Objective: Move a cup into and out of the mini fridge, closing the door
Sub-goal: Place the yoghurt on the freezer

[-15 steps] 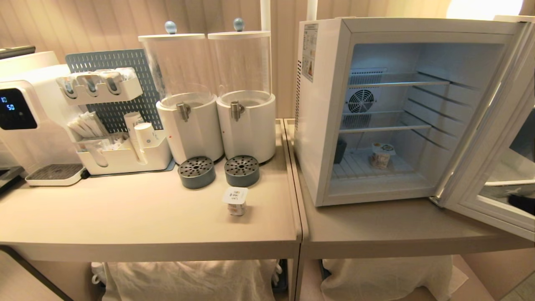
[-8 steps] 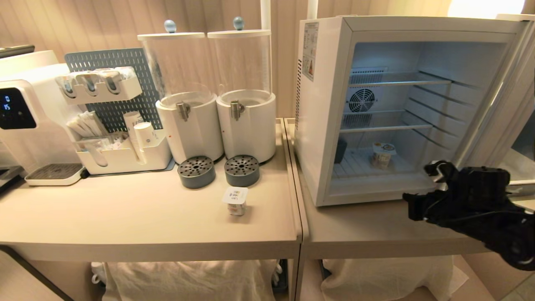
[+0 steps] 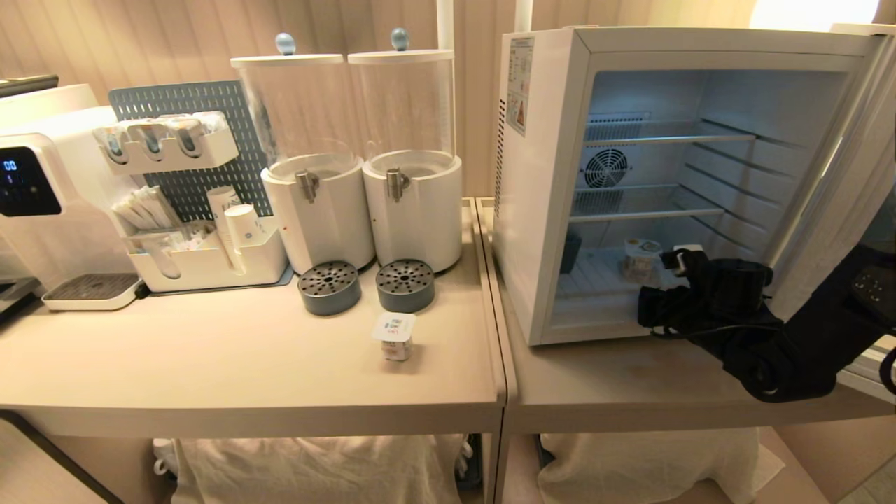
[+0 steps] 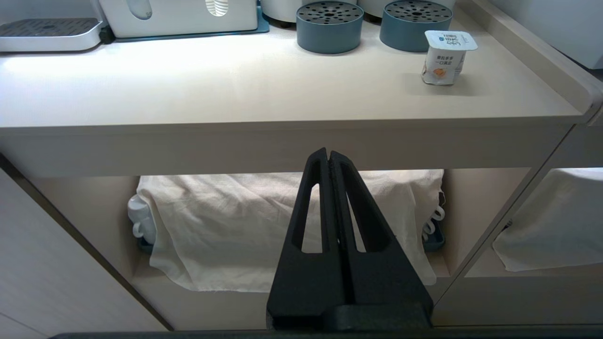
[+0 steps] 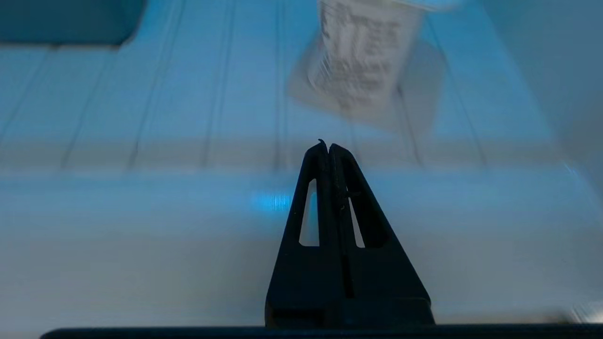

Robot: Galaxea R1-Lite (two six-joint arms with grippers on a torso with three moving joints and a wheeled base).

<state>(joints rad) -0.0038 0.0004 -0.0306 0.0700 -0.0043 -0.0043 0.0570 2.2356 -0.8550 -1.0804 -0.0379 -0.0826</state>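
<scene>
right gripper (image 3: pixel 665 280) reaching into the open mini fridge (image 3: pixel 546 175)
fingers pressed together and empty, it is heading for the yogurt cup (image 3: pixel 640 259) right of centre; door (image 3: pixel 850 196) is standing open; left gripper (image 4: pixel 328 155) is hanging clenched below the counter.

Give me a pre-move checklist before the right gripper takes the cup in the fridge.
1. Door open: ok.
2. Cup upright on the fridge floor: ok.
3. Right gripper near the cup, at the fridge opening: ok.
4. Right gripper open for the grasp: not ok, shut.
5. Path to the cup free: ok.
6. Left gripper parked below the table edge, shut: ok.
</scene>
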